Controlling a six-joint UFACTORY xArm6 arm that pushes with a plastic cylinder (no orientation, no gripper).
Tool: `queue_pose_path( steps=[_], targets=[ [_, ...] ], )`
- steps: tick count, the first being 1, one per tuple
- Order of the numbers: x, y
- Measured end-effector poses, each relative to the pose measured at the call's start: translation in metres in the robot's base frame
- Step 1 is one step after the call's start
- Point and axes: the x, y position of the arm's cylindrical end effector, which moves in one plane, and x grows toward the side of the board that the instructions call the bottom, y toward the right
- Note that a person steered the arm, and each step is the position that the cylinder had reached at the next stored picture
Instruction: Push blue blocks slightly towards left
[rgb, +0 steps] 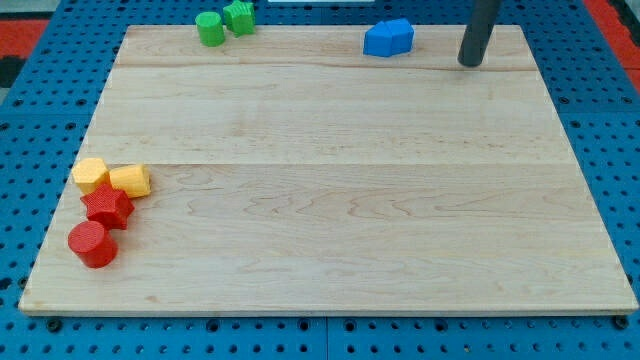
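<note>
Two blue blocks (388, 38), irregular angular shapes, lie near the top edge of the wooden board (330, 220), right of centre. My tip (469, 63) is the lower end of a dark rod that comes down from the view's top right. It stands to the right of the blue blocks and slightly lower in the view, with a clear gap between them. I see two blue blocks, touching each other.
Two green blocks (224, 22) sit together at the top edge, left of centre. At the left edge lie two yellow blocks (111, 178), a red star block (107, 206) and a red cylinder (92, 244). Blue pegboard (600, 120) surrounds the board.
</note>
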Motion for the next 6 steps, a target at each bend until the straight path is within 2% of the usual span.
queue_pose_path(
  steps=[1,2,3,4,5,6],
  targets=[
    [-0.023,0.001],
    [-0.038,-0.037],
    [-0.026,-0.116],
    [-0.04,-0.085],
    [-0.053,-0.11],
    [-0.054,-0.179]
  ],
)
